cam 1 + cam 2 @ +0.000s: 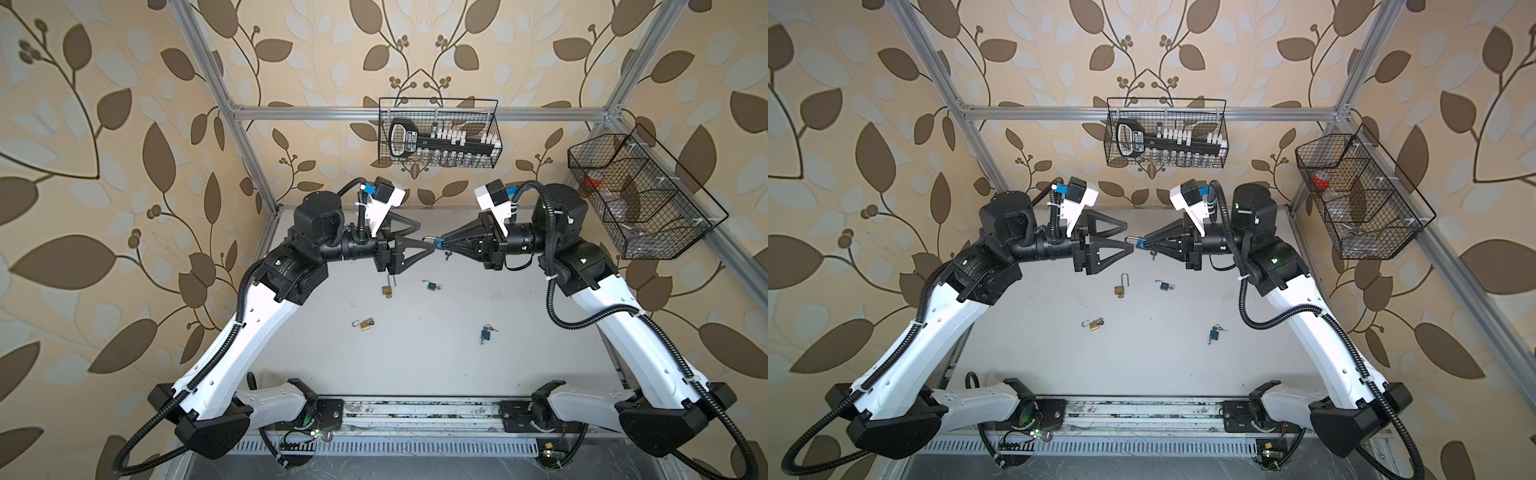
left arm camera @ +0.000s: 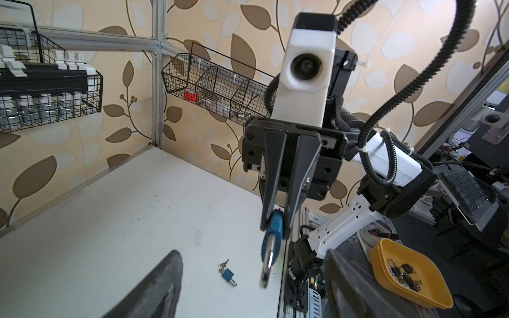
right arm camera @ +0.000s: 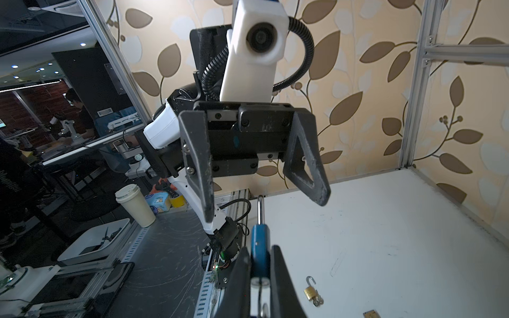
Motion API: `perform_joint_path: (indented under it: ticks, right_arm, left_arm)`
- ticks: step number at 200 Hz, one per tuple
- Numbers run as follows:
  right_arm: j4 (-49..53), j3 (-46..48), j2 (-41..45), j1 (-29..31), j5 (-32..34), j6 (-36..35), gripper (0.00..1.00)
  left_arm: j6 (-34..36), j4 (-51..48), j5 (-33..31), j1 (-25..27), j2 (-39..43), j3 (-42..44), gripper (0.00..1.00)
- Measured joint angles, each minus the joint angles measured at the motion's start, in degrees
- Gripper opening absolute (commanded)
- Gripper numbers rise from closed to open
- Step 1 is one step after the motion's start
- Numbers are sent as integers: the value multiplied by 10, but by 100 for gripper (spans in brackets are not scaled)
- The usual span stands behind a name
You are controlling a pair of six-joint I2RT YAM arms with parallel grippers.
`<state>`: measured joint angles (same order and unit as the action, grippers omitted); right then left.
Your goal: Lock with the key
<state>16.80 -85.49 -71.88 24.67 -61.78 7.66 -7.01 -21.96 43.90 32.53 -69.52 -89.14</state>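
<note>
Right gripper: jaws narrow, clamped on the body of a blue padlock, which is held up off the table. The same grip shows in the left wrist view, with the right gripper pinching the blue padlock from both sides and the shackle sticking out past the fingertips.

Left gripper: jaws wide apart and holding nothing. It faces the blue padlock head on.

In both top views the shackle points away from the blue padlock's body toward the left gripper, and its end is right by the tip of that gripper's nearer finger. Whether they touch, cannot tell. In the right wrist view the shackle ends in the gap of the left gripper, about level with the fingertips and apart from both.

Whether the shackle is latched, cannot tell.

A key hangs just under the blue padlock's body, beside the right gripper's fingers.

On the table, all well below the blue padlock:
- a brass padlock, toward the left arm's side
- a loose blue padlock, almost straight under it
- a second brass padlock, farther out on the left arm's side
- a second loose blue padlock, with keys, on the right arm's side
</note>
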Motion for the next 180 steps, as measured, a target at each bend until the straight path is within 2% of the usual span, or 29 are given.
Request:
perform_joint_path:
  ticks: [67, 101, 128, 151, 173, 180]
  right_arm:
    - [17, 0, 0, 0, -6, -16, 0]
    - [19, 0, 0, 0, -6, -18, 0]
    - [20, 0, 0, -1, 1, -19, 0]
    - [17, 0, 1, -2, 2, -19, 0]
    - [-7, 9, 5, -2, 2, -1, 44]
    - [-21, 17, 8, -2, 2, 9, 55]
  left_arm:
    - [12, -9, 29, 0, -20, -5, 33]
    - [9, -8, 36, 0, -20, -5, 26]
    - [11, -6, 43, 1, -19, -5, 0]
    - [5, -4, 50, 1, -18, -5, 0]
    - [-10, 13, 50, 0, -14, 1, 0]
    - [-17, 24, 49, 0, -11, 8, 0]
